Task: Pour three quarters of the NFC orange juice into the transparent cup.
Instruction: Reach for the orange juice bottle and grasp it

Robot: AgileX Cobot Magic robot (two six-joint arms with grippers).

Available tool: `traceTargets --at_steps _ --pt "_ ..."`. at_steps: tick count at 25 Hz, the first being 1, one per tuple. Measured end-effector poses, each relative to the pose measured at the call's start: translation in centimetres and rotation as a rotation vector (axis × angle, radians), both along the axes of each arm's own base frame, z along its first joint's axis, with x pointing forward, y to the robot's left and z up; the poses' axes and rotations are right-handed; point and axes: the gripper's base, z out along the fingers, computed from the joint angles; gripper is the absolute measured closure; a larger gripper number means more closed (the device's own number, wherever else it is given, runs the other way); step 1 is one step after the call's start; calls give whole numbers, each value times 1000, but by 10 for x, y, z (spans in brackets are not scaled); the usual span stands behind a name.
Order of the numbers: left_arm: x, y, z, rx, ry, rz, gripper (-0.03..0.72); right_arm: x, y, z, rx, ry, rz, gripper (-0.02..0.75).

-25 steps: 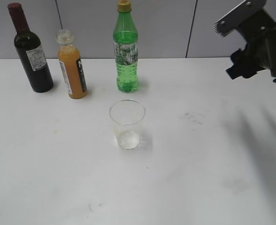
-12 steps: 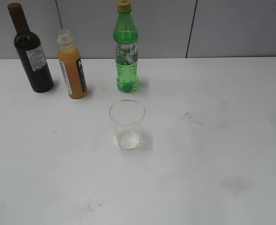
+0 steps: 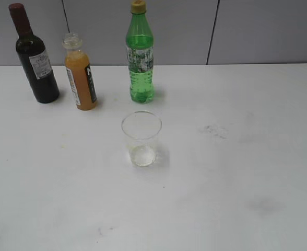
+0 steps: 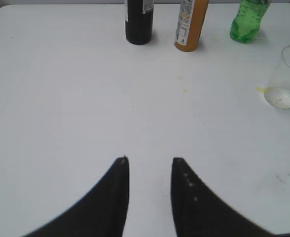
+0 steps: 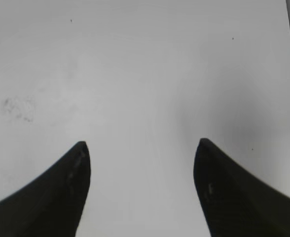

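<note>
The NFC orange juice [image 3: 80, 73] stands uncapped at the back left of the white table, full of orange liquid; its lower part shows in the left wrist view [image 4: 190, 27]. The transparent cup [image 3: 141, 138] stands upright near the middle, in front of the bottles; it also shows at the right edge of the left wrist view [image 4: 284, 79]. My left gripper [image 4: 149, 160] is open and empty over bare table, well short of the bottles. My right gripper [image 5: 141, 144] is open wide and empty over bare table. Neither gripper shows in the exterior view.
A dark wine bottle [image 3: 34, 56] stands left of the juice and a green bottle [image 3: 140, 55] right of it, behind the cup. A grey panelled wall [image 3: 258, 31] runs behind the table. A dark smudge [image 3: 214, 130] marks the table right of the cup.
The right arm, seen at the upper right one second ago, has left the exterior view. The bottles and the cup have not moved.
</note>
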Motion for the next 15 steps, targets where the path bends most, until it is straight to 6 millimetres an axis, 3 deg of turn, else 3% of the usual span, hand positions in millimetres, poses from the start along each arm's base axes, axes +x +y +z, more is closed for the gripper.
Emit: traceTargets --at_steps 6,8,15 --pt "0 0 0 0 0 0 449 -84 4 2 -15 -1 48 232" --pt "0 0 0 0 0 0 449 -120 7 -8 -15 11 75 230" --pt "0 0 0 0 0 0 449 -209 12 -49 -21 -93 104 228"
